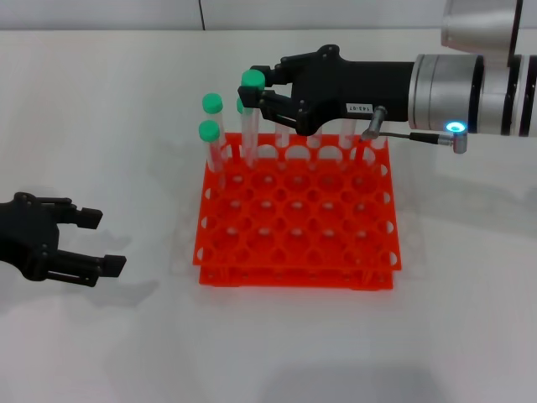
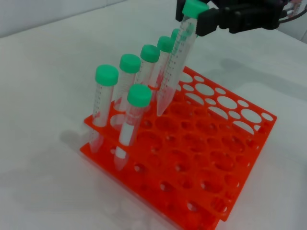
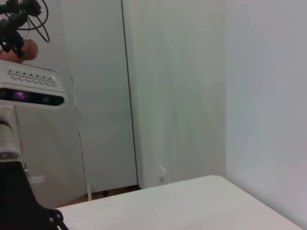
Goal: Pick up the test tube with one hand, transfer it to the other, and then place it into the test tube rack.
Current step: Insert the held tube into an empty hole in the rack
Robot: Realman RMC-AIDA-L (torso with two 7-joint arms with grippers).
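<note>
My right gripper (image 1: 262, 94), black with a small white label, is shut on the test tube (image 1: 249, 134) just below its green cap. It holds the tube tilted over the far left part of the orange-red rack (image 1: 294, 277). In the left wrist view the gripper (image 2: 204, 19) holds the tube (image 2: 175, 62) with its tip at the rack's (image 2: 216, 143) top tier; I cannot tell whether the tip is inside a hole. My left gripper (image 1: 105, 241), unlabelled, is open and empty low over the table, left of the rack.
Several other green-capped tubes (image 2: 106, 76) stand in the rack's far left holes, close beside the held tube; two show clearly in the head view (image 1: 210, 130). The right wrist view shows a wall, a door, a table corner and, at the left edge, robot parts.
</note>
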